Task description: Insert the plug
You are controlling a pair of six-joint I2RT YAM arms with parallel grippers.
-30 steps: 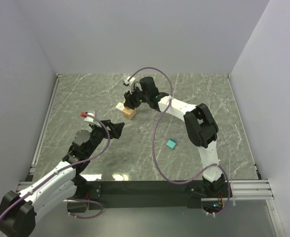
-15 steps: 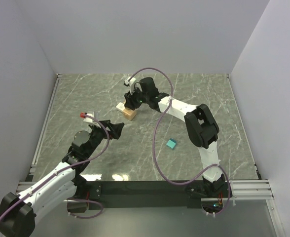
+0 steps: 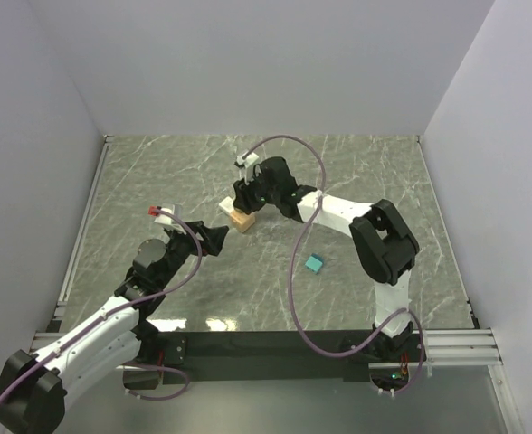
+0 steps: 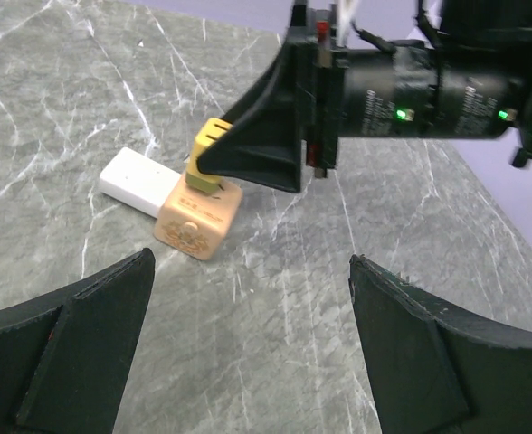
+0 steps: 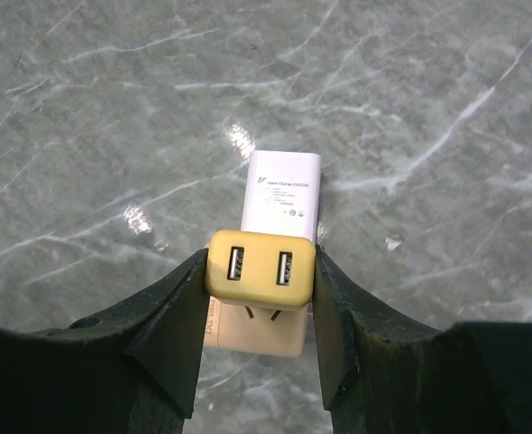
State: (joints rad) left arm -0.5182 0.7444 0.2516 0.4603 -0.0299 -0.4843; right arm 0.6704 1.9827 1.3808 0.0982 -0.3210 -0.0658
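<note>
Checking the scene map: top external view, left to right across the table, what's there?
Left pincer → beige adapter cube → teal block. Right pincer and white charger overlap these, so left out.

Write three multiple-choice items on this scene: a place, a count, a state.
1. The white adapter lies: A. in the left claw; B. beside the tan cube; C. atop the yellow plug.
2. USB ports showing on the yellow plug: A. one; B. two; C. four.
3. The left claw is: A. open and empty; B. shut on the white adapter; C. shut on the tan cube.
Answers: 1 B, it lies flat on the table next to the cube; 2 B, the right wrist view shows two slots; 3 A, its jaws stand wide apart over bare table.
</note>
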